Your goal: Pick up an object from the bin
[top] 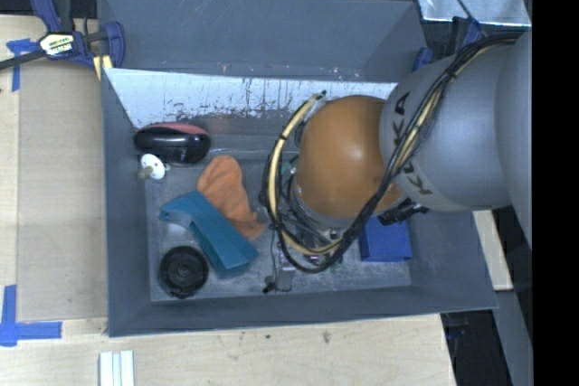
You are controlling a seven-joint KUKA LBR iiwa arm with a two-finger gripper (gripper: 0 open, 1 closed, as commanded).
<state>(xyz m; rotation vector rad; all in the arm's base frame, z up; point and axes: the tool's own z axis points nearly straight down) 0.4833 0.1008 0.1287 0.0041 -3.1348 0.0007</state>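
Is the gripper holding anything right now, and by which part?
Cannot be told: the gripper is down in the bin, right of the teal object.

You have six things, one of each kind. They are a black oval shell (172, 143), small white knob (152, 165), crumpled orange cloth (228, 191), bent teal strip (210, 232), black round disc (184, 270) and flat blue block (389, 243).

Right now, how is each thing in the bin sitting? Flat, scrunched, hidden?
Black oval thing with red top: lying flat near the back wall.
Small white thing: loose, just beside it.
Orange cloth: scrunched, touching the teal thing.
Teal thing: lying flat, slanted.
Black round disc: flat, front left corner.
Blue block: flat, partly hidden under the arm.
End effector: down low near the front wall.
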